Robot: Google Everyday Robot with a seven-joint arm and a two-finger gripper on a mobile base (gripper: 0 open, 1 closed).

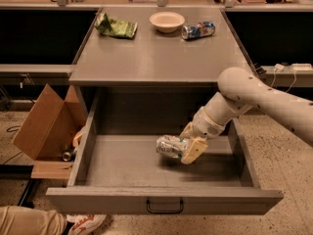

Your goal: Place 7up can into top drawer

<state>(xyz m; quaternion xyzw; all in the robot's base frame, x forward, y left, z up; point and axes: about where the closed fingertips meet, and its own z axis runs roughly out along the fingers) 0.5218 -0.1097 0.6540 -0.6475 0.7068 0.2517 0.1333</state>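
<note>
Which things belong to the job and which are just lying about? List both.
Job: 7up can, low inside the top drawer by the gripper, jaws opening to let it go.
Lying about: green chip bag, bowl and blue can on the countertop; cardboard box beside the drawer.

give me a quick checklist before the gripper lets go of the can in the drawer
1. The drawer open: ok, pulled well out.
2. The silver can within the drawer walls: ok, over the floor, apart from every wall.
3. Hold: being released, the gripper is opening around the silver can, down inside the drawer.
4. Can resting on the floor: cannot tell.
5. Right can: ok, the blue can lies on the tabletop.
</note>
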